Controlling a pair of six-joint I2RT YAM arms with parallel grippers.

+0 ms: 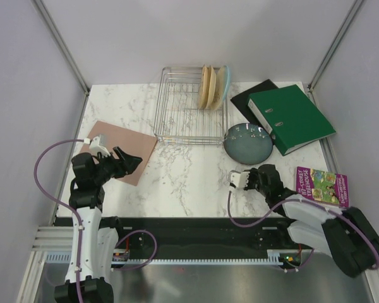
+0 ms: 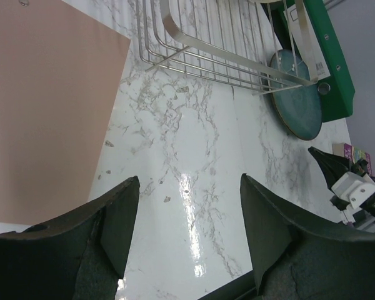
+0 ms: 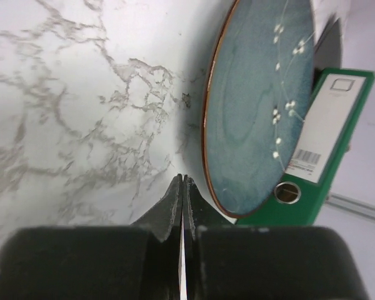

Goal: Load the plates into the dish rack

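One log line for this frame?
racked: three plates upright in dish rack | remaining: dark blue plate on table by green binder | left gripper: open, empty | right gripper: shut, empty

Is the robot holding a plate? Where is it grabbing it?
Nothing is held. The left pincer is open and empty. The right pincer is shut on nothing, and the dark blue plate lies beside its tips.

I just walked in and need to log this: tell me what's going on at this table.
Two robot arms are loading plates into the dish rack. Three plates stand upright in its right side. The dark blue plate lies on the table beside the green binder, not yet loaded. The right end effector is shut and empty just short of it. The left end effector hangs open over bare marble.
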